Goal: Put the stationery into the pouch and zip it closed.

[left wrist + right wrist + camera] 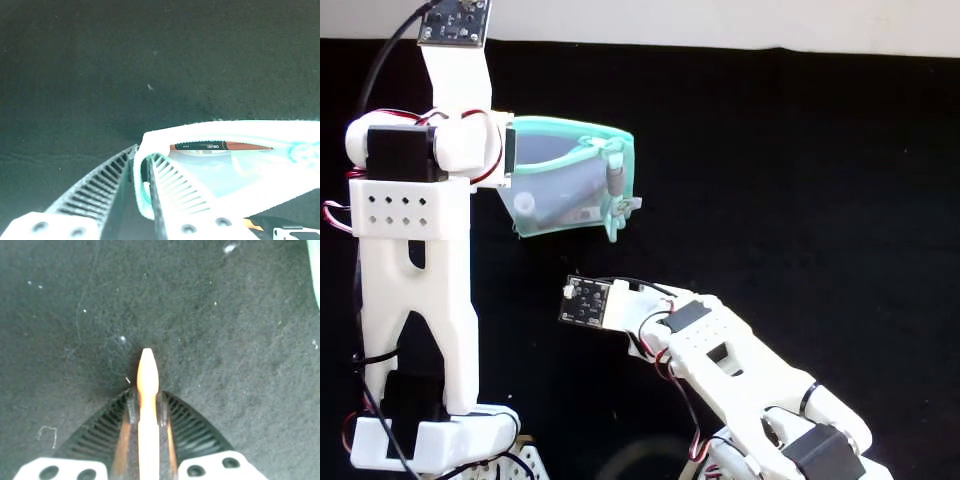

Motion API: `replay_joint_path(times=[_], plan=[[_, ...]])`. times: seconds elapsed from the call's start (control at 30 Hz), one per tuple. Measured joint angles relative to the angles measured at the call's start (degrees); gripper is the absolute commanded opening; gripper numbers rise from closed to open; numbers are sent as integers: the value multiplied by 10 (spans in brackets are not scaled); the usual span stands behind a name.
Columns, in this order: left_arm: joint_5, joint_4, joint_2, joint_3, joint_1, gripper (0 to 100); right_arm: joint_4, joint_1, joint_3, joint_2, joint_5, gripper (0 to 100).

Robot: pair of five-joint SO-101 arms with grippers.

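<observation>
From above, the mint-green pouch [570,185] lies on the black table [800,180] at about ten o'clock from the middle. Its short end at nine o'clock sits against the head of the tall left arm. The left gripper [141,160] has its two ribbed fingers drawn nearly together, pinching that pale edge of the pouch between them. A red-and-black pen [220,146] lies lengthwise inside the pouch, just past the gripped rim (the wall is clear enough that a pale, stick-shaped item also shows through it from above). Whether the pouch rests on the table or hangs just off it I cannot tell. The right arm comes in from five o'clock, and its wrist ends at roughly six o'clock from the pouch, apart from it. The right gripper [146,407] is closed snugly on an orange stick [147,375], whose rounded tip juts out beyond the fingertips above bare cloth.
</observation>
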Motion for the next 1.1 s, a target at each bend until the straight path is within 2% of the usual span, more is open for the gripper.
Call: replay_joint_path(times=[0.2, 0.5, 0.83, 1.1], plan=[[0, 0, 0, 0, 0, 7, 4, 32, -62, 1, -91, 6], [0, 0, 0, 0, 0, 7, 105, 38, -174, -4, -201, 6], [0, 0, 0, 0, 0, 7, 207, 41, -178, -189, -241, 6], [0, 0, 0, 0, 0, 7, 236, 52, -178, -280, -281, 6]])
